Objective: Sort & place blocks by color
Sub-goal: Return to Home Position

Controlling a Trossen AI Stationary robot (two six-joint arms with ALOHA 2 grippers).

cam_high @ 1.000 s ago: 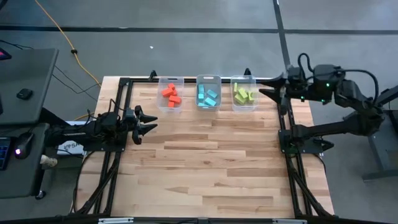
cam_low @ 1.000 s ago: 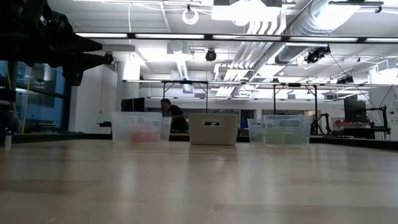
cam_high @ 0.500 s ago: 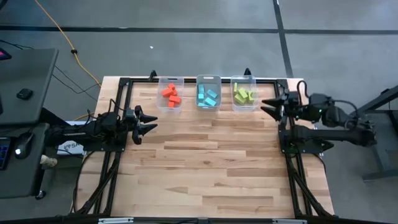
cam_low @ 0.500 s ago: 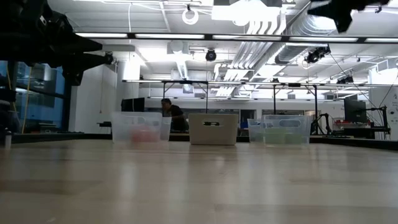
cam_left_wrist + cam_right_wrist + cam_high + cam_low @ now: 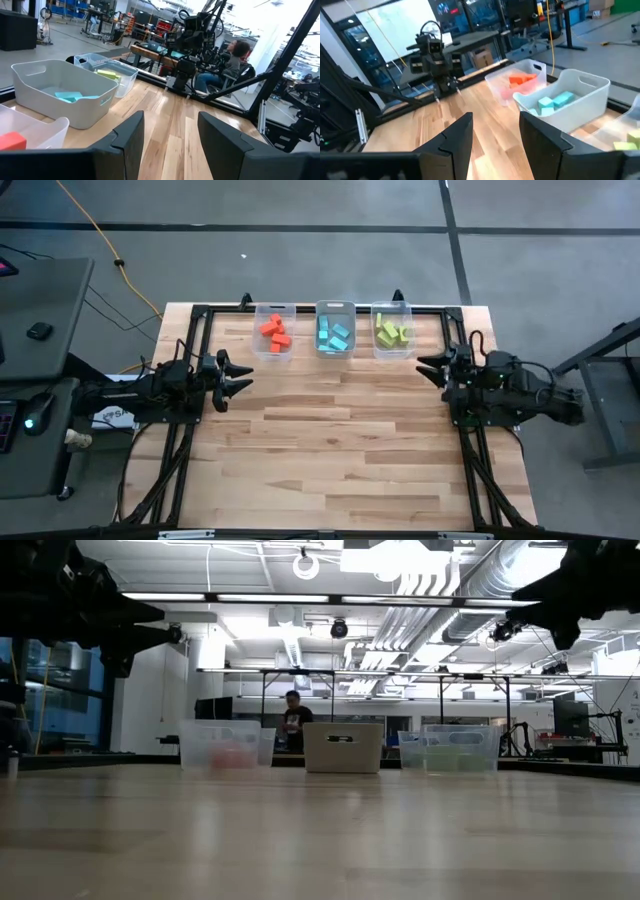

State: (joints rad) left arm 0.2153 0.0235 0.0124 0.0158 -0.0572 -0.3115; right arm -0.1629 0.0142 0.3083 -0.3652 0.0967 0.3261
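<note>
Left end effector (image 5: 244,377) and right end effector (image 5: 424,369) gape; blocks (image 5: 338,333) binned.

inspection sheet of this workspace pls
surface: wooden table, no spills seen.
job's things: red-orange blocks in left bin, light blue blocks in middle bin, yellow-green blocks in right bin; none loose.
clutter: nothing seen.
grippers: left gripper and right gripper open, empty, at the table's sides.
cables: yellow cable on the floor off the table's far left.
surroundings: person beyond the bins.

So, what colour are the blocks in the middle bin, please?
Light blue blocks, best in high view.
</note>
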